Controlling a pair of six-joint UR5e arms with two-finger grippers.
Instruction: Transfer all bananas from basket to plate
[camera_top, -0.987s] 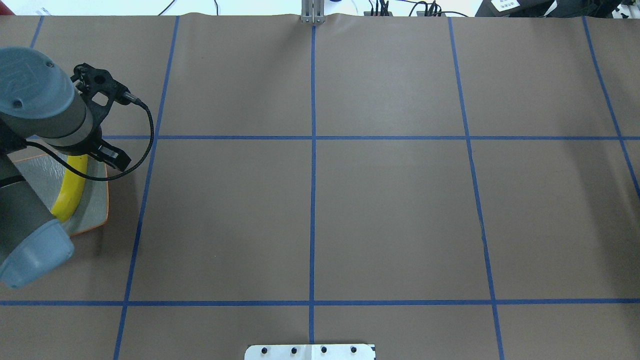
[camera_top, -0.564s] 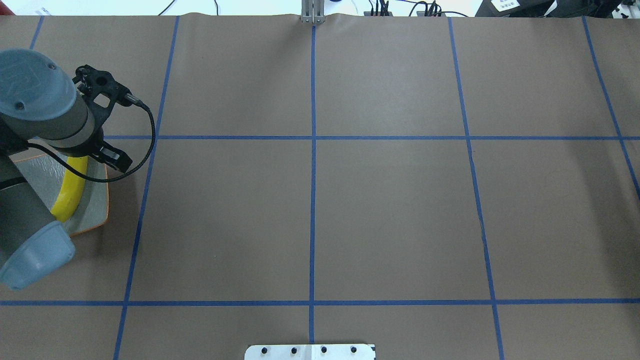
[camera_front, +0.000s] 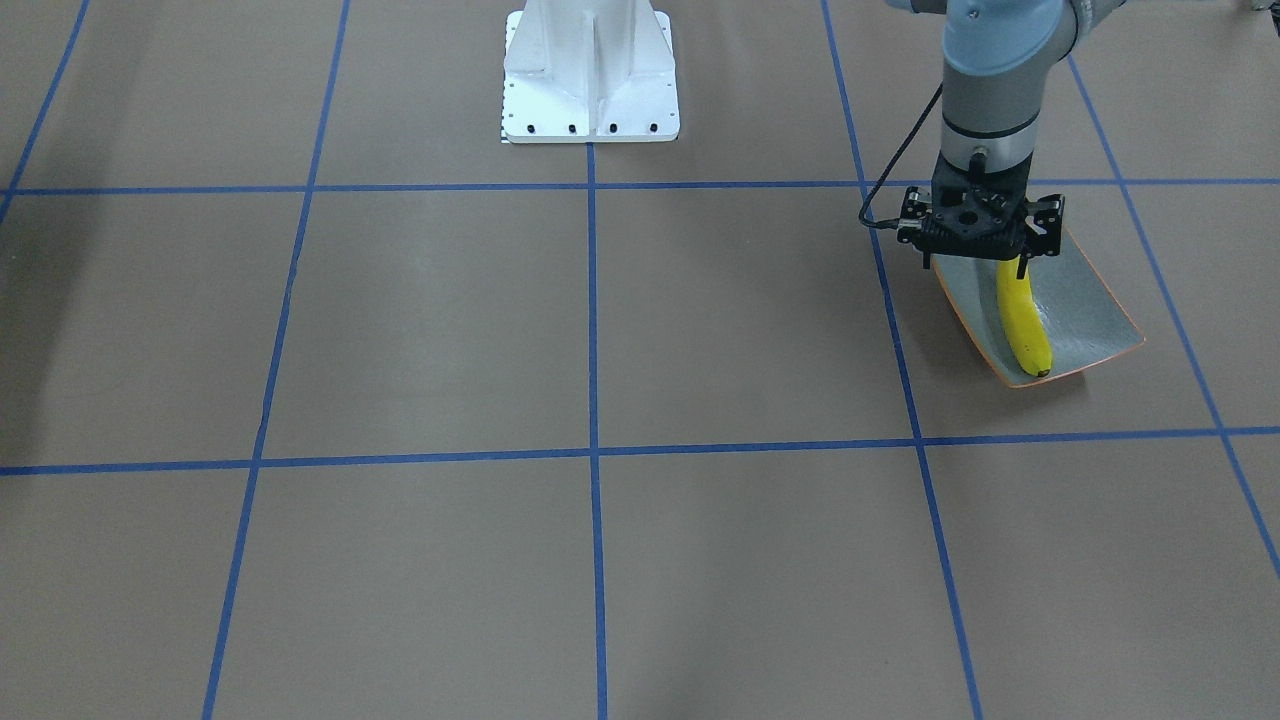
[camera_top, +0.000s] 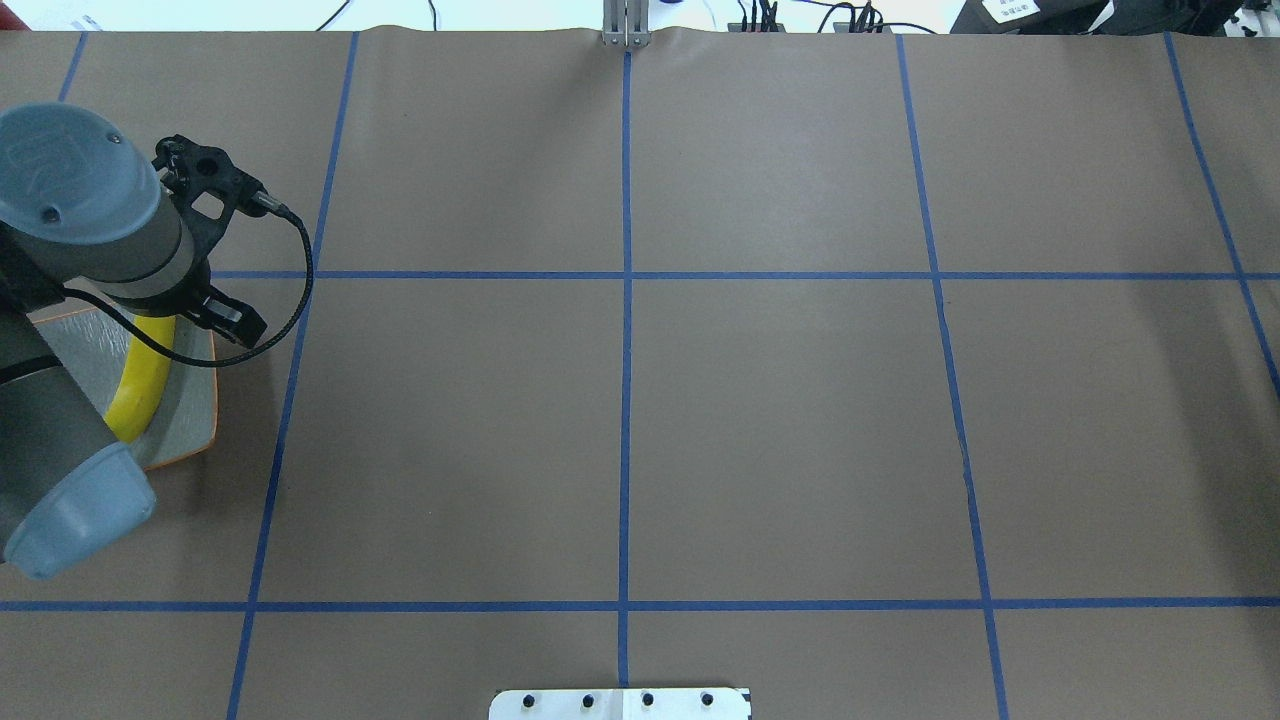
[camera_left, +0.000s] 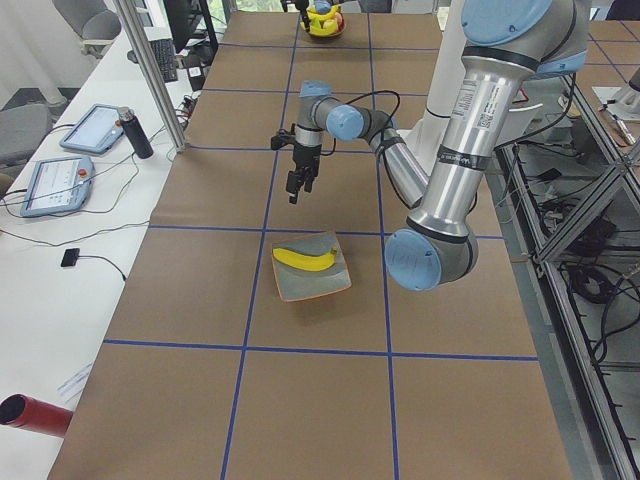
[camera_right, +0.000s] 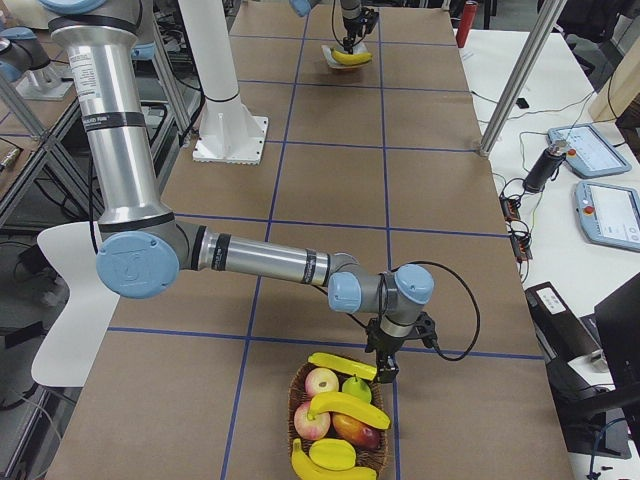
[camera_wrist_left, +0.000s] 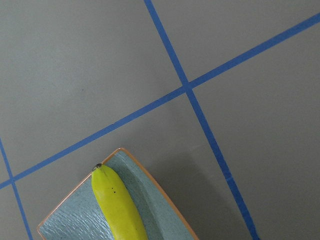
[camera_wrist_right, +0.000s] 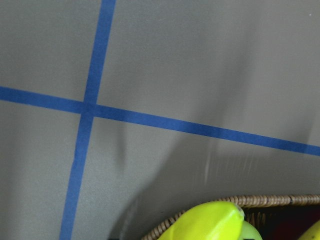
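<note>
One yellow banana lies on the grey-green plate with its orange rim. They also show in the left wrist view: banana, plate. My left gripper hangs above the table just past the plate's far edge. Its fingers are partly hidden under the wrist in the overhead view, but it is open. My right gripper is low at the wicker basket's rim, beside a banana. I cannot tell its state. Two more bananas lie in the basket.
The basket also holds apples and a pear. The white robot base stands at the table's middle edge. A metal post, a black bottle and tablets are on the side bench.
My left wrist has barely moved. The banana stays on the plate.
</note>
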